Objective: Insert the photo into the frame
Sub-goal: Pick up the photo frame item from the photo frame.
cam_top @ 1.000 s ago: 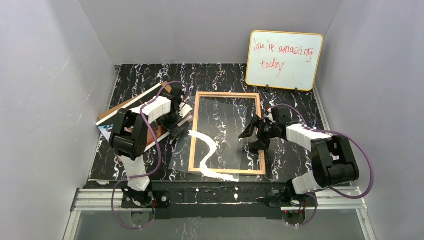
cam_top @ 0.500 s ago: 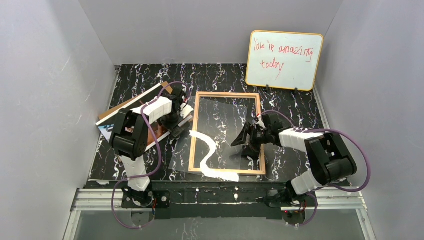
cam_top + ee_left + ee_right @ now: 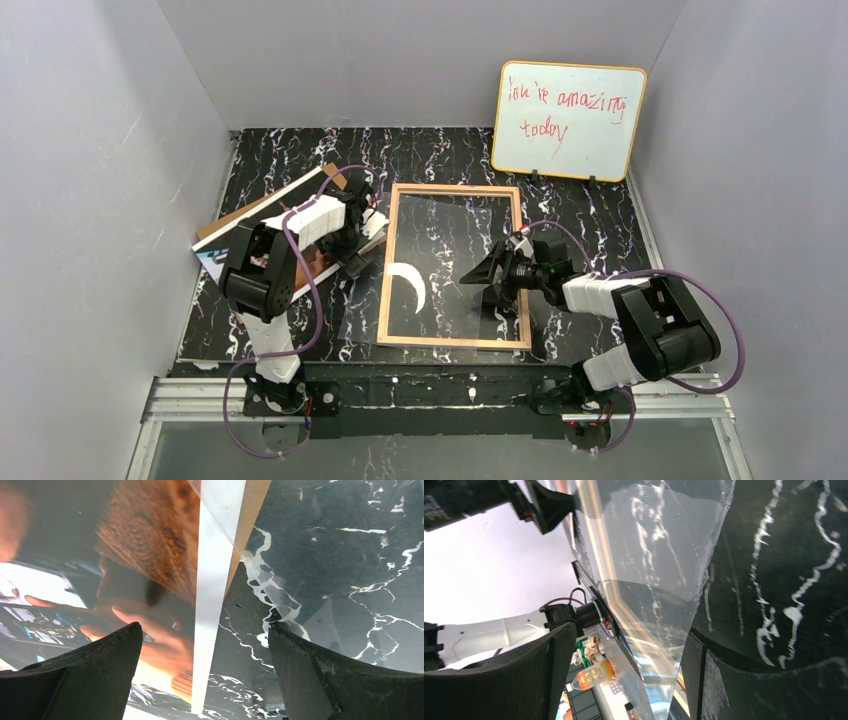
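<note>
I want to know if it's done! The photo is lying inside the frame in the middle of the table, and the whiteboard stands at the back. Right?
Not quite. The photo isn't inside the frame; it lies outside it, off to the left. The top view shows that. The frame is mid-table, and the whiteboard stands at the back.

the whiteboard (image 3: pixel 568 120) at the back reads "you're amazing today" in red handwriting.
</note>
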